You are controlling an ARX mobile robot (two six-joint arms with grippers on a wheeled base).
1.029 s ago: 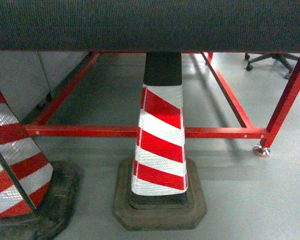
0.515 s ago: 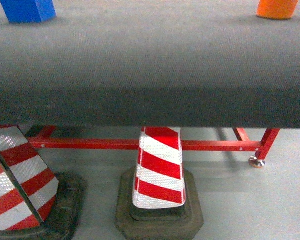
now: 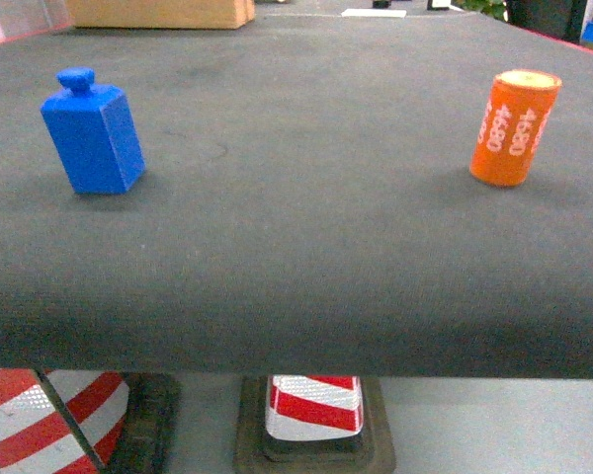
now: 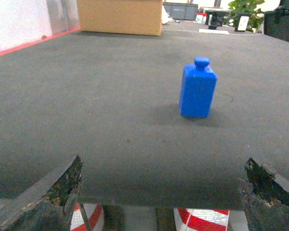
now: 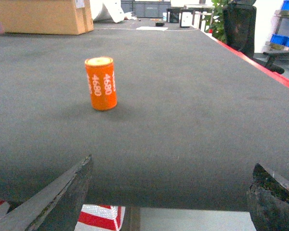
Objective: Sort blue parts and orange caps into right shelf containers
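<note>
Your head view has risen from the striped cones (image 3: 313, 405) to the table top (image 3: 296, 257). Now you see the blue part (image 3: 92, 129) near its left edge and the orange cylinder (image 3: 513, 127) near the right. Both grippers, left (image 4: 164, 192) and right (image 5: 171, 190), hold jaws spread, empty; blue crates are visible in the right wrist view.

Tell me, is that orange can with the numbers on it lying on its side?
No, the orange cylinder marked 4680 stands upright on the dark table top, its pale top face up.
</note>
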